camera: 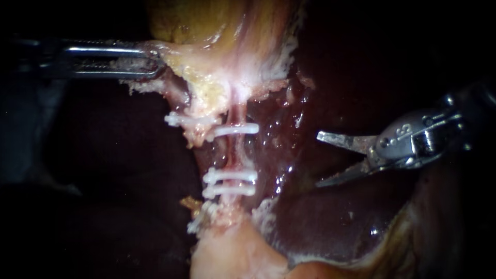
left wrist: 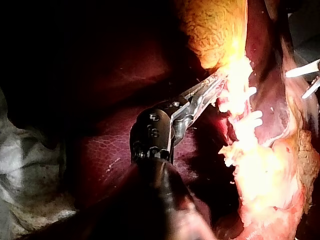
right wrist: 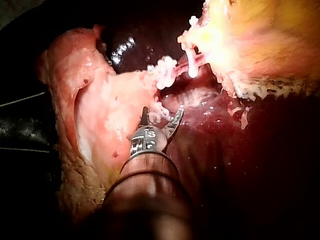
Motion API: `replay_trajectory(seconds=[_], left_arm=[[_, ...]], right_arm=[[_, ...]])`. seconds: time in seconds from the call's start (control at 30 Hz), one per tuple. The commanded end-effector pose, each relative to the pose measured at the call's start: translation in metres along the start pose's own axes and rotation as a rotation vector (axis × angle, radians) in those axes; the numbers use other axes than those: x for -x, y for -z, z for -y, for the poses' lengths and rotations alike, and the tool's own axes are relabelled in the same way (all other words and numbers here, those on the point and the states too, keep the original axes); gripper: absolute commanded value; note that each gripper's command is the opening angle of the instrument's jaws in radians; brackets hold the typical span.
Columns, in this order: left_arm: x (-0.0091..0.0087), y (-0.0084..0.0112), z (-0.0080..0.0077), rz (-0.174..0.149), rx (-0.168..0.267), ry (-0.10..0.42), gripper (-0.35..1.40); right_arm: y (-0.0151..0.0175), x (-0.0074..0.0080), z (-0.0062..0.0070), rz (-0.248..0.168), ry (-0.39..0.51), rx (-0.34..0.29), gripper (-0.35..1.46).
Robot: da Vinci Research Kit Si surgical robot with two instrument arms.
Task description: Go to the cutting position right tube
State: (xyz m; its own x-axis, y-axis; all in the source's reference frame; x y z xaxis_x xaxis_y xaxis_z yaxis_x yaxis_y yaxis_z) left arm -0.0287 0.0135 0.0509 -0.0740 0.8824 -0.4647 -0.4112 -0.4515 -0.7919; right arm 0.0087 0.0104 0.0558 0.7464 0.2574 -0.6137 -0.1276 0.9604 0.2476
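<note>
1. Right side of the frame: the silver right instrument (camera: 319, 160) has its two pointed blades spread apart with nothing between them. It's well apart from the thin pinkish right tube (camera: 236, 152) at centre, and only wet dark red liver (camera: 330, 222) fills that gap.
2. Upper left: the slim steel left instrument (camera: 152, 64) is clamped on the edge of the pale yellowish gallbladder (camera: 206, 77).
3. Count: three white plastic clips (camera: 231, 176) on the right tube, one upper and two stacked lower, with bare tube between them. A lone white clip (camera: 181, 120) sits left of the upper one.
</note>
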Motion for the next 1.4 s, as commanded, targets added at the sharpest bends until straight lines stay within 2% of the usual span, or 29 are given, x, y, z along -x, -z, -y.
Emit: replay_trajectory(seconds=[0.03, 0.13, 0.27, 0.37, 0.5, 0.57, 0.6, 0.7, 0.83, 0.9, 1.1, 1.4], left_arm=[[-0.0002, 0.0002, -0.0001, 0.0, 0.001, 0.0, -0.35], [-0.0009, 0.001, -0.0003, 0.004, 0.007, 0.004, -0.35], [-0.0028, 0.0032, -0.0007, 0.007, 0.01, 0.016, -0.35], [-0.0047, 0.0054, -0.001, -0.02, 0.004, 0.035, -0.35], [-0.0056, 0.0068, -0.0011, -0.028, -0.003, 0.036, -0.35], [-0.0054, 0.0069, -0.001, -0.028, -0.003, 0.035, -0.35], [-0.0053, 0.0068, -0.001, -0.029, -0.004, 0.035, -0.35], [-0.005, 0.0064, -0.0011, -0.03, -0.007, 0.033, -0.35], [-0.0048, 0.0062, -0.0011, -0.031, -0.009, 0.032, -0.35], [-0.0047, 0.0062, -0.0011, -0.032, -0.009, 0.032, -0.35], [-0.0046, 0.006, -0.0012, -0.034, -0.013, 0.031, -0.35], [-0.0044, 0.006, -0.0012, -0.034, -0.014, 0.03, -0.35]], right_arm=[[-0.0001, -0.0001, 0.0, 0.0, -0.001, 0.001, 1.43], [-0.0001, -0.0001, 0.0, 0.0, -0.001, 0.001, 1.43], [-0.0001, 0.0, -0.0001, -0.001, -0.001, -0.002, 1.45], [-0.0001, -0.0001, -0.0001, -0.001, -0.001, -0.002, 1.45], [0.0, -0.0005, -0.0002, -0.014, -0.005, -0.045, 1.45], [-0.0001, -0.0009, -0.0004, -0.025, -0.037, -0.087, 1.45], [-0.0003, -0.0013, -0.0004, -0.037, -0.05, -0.128, 1.45], [-0.001, -0.0021, -0.0004, -0.05, -0.117, -0.173, 1.45], [-0.0025, -0.0032, -0.0004, -0.119, -0.172, -0.199, 1.45], [-0.0034, -0.0037, -0.0005, -0.131, -0.201, -0.213, 1.45], [-0.0067, -0.0045, -0.0006, -0.146, -0.221, -0.241, 1.45], [-0.0113, -0.0047, -0.0004, -0.172, -0.245, -0.312, 1.45]])
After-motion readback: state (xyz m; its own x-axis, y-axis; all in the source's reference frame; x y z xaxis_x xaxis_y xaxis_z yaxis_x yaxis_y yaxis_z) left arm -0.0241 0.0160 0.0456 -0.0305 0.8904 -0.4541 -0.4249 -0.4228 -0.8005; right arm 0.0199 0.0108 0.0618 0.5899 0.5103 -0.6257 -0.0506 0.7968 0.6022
